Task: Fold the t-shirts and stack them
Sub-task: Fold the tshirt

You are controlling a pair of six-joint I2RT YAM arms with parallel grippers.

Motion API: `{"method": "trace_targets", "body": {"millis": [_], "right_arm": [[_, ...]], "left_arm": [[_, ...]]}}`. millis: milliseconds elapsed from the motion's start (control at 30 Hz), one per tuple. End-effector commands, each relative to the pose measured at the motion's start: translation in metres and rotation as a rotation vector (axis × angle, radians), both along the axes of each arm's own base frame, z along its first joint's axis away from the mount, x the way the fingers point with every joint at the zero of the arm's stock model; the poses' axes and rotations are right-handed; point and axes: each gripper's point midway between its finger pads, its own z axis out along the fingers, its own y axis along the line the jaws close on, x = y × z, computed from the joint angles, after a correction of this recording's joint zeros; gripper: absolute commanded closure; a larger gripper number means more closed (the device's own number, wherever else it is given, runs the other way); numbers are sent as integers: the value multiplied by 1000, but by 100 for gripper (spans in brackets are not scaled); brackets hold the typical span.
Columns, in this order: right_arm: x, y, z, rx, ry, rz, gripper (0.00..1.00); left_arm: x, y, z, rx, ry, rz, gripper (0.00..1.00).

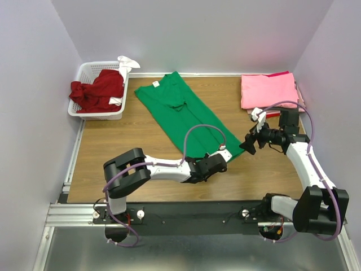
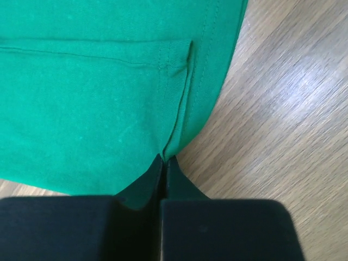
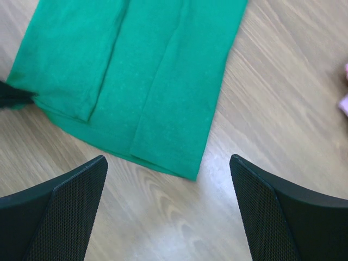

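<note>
On the table [image 1: 141,132], the green t-shirt [image 1: 180,110] lies folded lengthwise. Left hand [image 2: 165,161] is clamped on its near hem edge. Right hand [image 1: 249,145] hovers spread nearby, grasping nothing. Pink t-shirts [image 1: 268,90] lie far right.

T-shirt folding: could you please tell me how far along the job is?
Done: the pink t-shirts lie folded in a stack at the far right. In hand: the green t-shirt is folded lengthwise, with the left pincer shut on its hem corner and the right pincer open nearby. Remaining: the dark red t-shirt sits crumpled in the white basket.
</note>
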Motion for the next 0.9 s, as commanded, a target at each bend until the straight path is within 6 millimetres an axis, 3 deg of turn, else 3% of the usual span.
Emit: {"method": "trace_targets", "body": {"millis": [0, 67, 267, 467, 700, 867], "right_arm": [[-29, 13, -21, -5, -16, 205, 0], [-43, 11, -35, -102, -77, 365, 0], [-58, -1, -66, -297, -160, 644, 3], [-58, 8, -87, -342, -161, 745, 10], [-82, 27, -111, -413, -134, 885, 18], [-94, 22, -130, -479, -107, 922, 23]], "left_arm": [[-18, 17, -11, 63, 57, -47, 100], [-25, 15, -5, 34, 72, -77, 100], [-52, 12, 11, -89, 159, -121, 100], [-63, 17, 16, -160, 200, -113, 100], [-70, 24, 9, -164, 232, -101, 100], [-73, 28, 13, -188, 237, -95, 100]]}}
